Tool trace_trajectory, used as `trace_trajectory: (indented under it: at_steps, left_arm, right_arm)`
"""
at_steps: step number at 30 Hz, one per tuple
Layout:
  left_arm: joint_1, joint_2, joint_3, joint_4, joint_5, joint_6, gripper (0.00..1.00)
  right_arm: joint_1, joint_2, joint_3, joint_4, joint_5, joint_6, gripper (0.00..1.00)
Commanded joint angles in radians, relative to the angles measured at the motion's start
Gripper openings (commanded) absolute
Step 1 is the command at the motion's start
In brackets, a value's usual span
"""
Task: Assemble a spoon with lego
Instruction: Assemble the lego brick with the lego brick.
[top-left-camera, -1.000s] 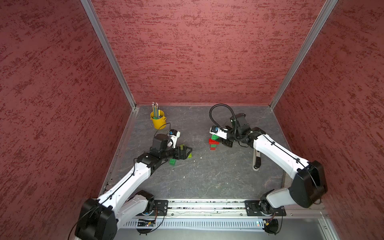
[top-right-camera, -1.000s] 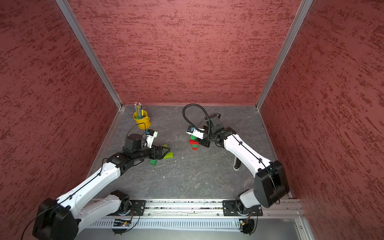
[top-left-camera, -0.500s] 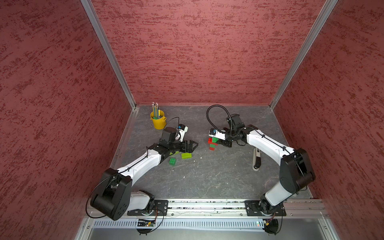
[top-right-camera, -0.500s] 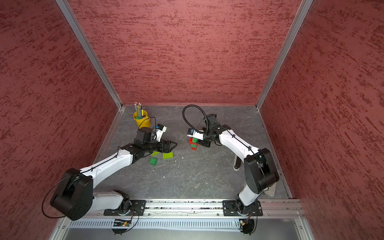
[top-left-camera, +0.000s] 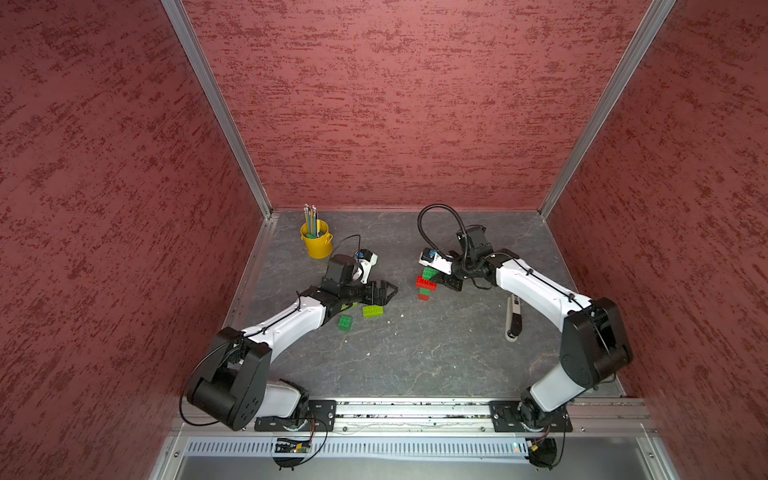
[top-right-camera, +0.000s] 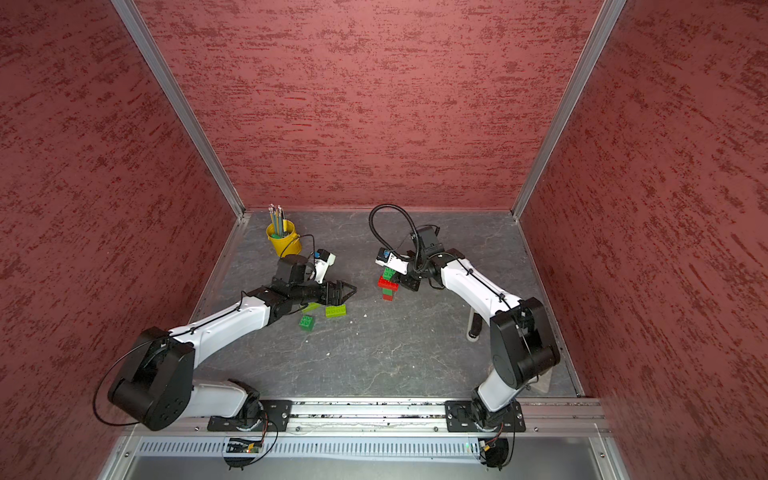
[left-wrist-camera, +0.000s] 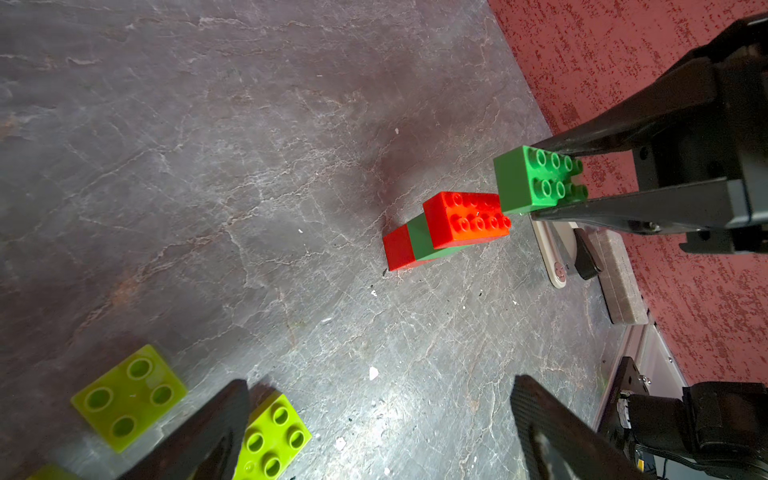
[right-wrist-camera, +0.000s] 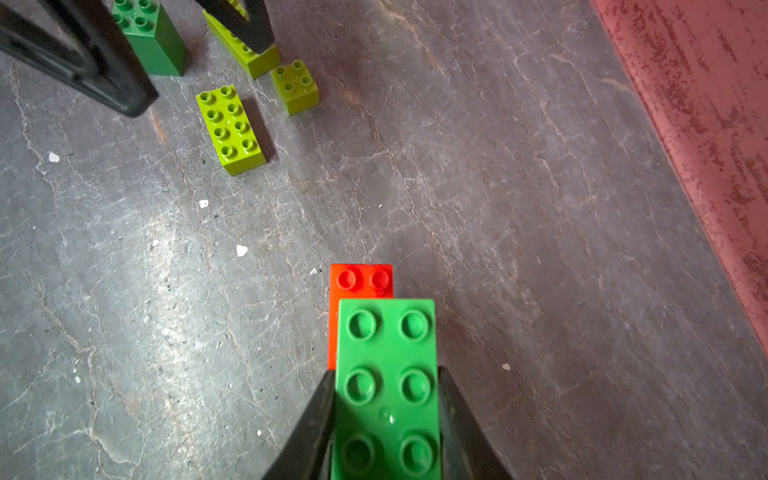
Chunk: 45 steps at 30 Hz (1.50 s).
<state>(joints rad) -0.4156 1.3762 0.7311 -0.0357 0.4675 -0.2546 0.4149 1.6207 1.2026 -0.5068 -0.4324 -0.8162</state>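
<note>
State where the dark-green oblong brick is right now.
In both top views the dark-green oblong brick is clamped in the right hand near mid-table, at the far end of the red-and-green brick stack.

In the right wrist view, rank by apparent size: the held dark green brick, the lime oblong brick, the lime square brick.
1. held dark green brick, though nearness to the camera inflates it
2. lime oblong brick
3. lime square brick
</note>
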Motion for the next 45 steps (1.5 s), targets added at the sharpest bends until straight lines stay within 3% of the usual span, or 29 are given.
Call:
trace_trajectory:
  at_steps: [1,45]
  left_arm:
    - [-0.004,-0.005,0.006,0.018,0.007,0.002,1.00]
    - [-0.003,-0.016,-0.007,-0.006,0.000,-0.003,1.00]
  right_arm:
    - [0.000,0.000,-0.014,0.038,-0.018,0.052,0.10]
    - [0.025,0.045,-0.074,0.053,0.040,0.065,0.12]
